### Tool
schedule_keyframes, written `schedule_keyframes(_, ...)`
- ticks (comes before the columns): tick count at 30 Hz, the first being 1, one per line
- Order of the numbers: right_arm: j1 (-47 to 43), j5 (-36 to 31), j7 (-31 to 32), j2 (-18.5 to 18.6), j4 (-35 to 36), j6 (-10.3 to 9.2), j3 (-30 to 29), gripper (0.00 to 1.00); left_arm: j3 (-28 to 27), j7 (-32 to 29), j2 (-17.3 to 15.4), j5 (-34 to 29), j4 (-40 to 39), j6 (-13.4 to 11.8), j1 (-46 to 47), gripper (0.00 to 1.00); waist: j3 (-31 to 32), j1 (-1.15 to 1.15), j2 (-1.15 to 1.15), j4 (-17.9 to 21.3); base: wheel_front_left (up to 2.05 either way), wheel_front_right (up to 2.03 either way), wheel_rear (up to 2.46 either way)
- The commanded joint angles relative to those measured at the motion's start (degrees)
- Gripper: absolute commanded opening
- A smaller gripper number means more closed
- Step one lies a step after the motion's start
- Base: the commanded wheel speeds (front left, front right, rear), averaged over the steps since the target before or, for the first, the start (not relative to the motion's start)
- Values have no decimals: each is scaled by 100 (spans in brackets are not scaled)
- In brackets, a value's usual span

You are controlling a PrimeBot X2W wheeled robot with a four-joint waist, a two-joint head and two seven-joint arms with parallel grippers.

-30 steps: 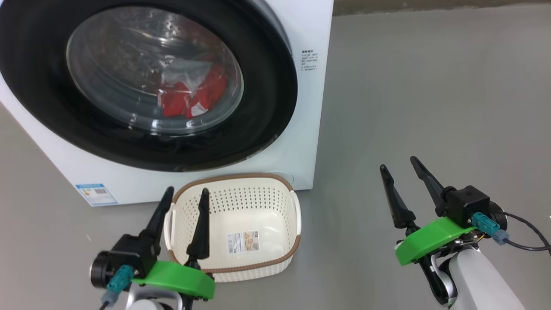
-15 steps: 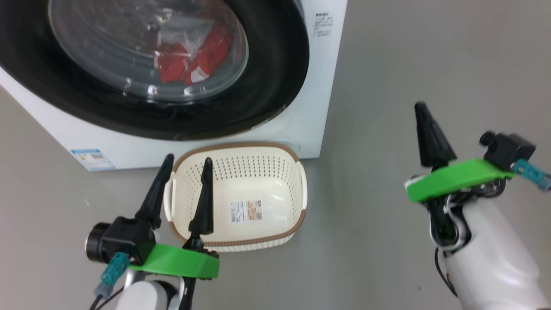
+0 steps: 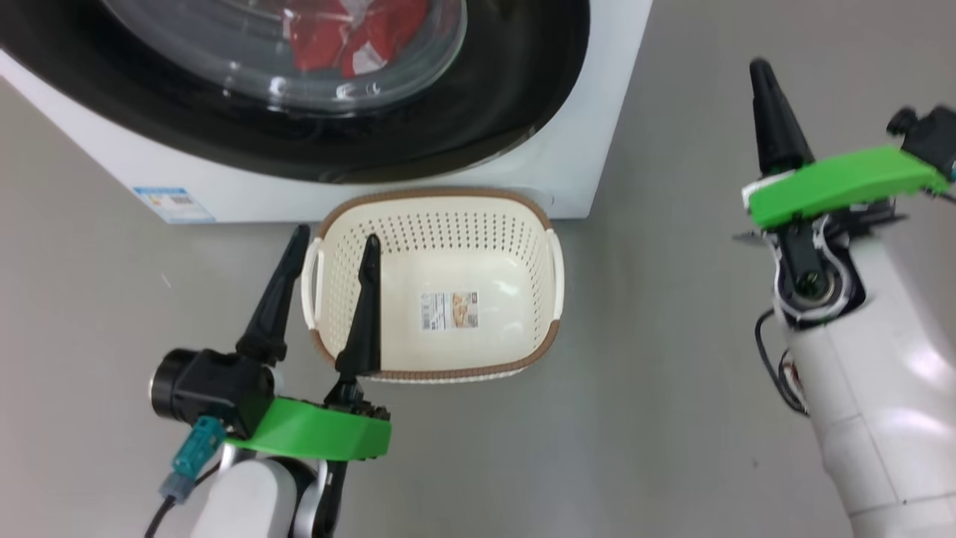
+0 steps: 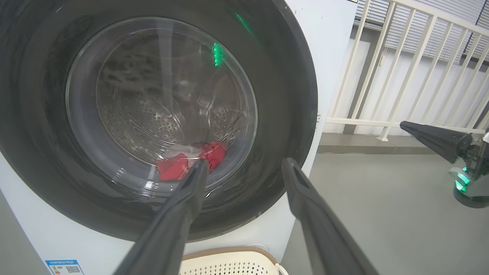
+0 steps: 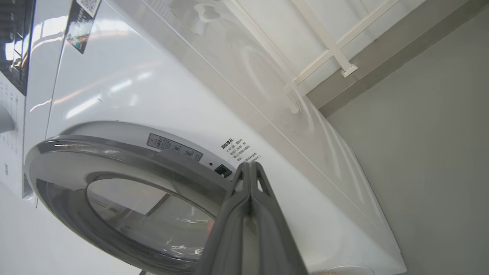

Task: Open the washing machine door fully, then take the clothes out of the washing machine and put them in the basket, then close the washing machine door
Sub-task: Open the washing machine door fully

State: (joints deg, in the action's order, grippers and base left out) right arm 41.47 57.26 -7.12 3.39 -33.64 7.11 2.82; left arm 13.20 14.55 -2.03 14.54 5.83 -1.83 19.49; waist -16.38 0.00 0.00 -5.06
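Casing of washing machine (image 5: 183,103): white, smooth, glossy, threw reflections. Washing machine door (image 4: 282,107): glossy black rim, clear glass bowl. Drum (image 4: 153,130): perforated shiny metal. Clothes (image 4: 172,170): soft red cloth. Basket (image 3: 448,232): cream matt plastic, brown woven-look rim; paper label (image 3: 449,310). Floor (image 3: 672,388): grey, smooth, matt.

A smooth, plain grey floor (image 3: 672,418) runs under everything, evenly lit with only a faint sheen. In the left wrist view, a white railing (image 4: 366,123) of slanted bars stands along the floor's far edge above a darker grey kerb strip (image 4: 355,147), with a pale wall behind the bars.
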Motion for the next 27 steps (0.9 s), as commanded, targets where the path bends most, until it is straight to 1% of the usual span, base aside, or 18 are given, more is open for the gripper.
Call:
schedule_keyframes(1, 271, 145, 132, -51, 148, 37, 69, 0, -148, 45, -87, 23, -205, -44, 184, 100, -277, 0, 0, -128, 0, 0, 0)
schedule_keyframes(4, 513, 313, 336, -44, 156, 37, 59, 0, -129, 45, -87, 19, -252, -33, 262, 100, -457, 0, 0, -182, 0, 0, 0)
schedule_keyframes(11, 1012, 1022, 1019, -46, 93, 37, -14, 0, -47, 45, -86, 87, -319, -62, 378, 100, -746, 0, 0, -321, 0, 0, 0)
schedule_keyframes(16, 1434, 1426, 1517, -17, -144, 37, -189, 0, 23, 45, -86, 135, -319, -94, 441, 100, -946, 0, 0, -416, 0, 0, 0)
schedule_keyframes(17, 1434, 1426, 1517, -17, -144, 37, -189, 0, 23, 45, -86, 135, -319, -94, 441, 100, -946, 0, 0, -416, 0, 0, 0)
schedule_keyframes(22, 1901, 1848, 2123, -11, -382, 37, -353, 0, 47, 45, -86, 131, -297, -93, 551, 100, -1174, 0, 0, -465, 0, 0, 0)
schedule_keyframes(27, 2312, 2046, 2602, 12, -614, 37, -388, 0, 124, 45, -86, 189, -274, -121, 668, 100, -1354, 0, 0, -490, 0, 0, 0)
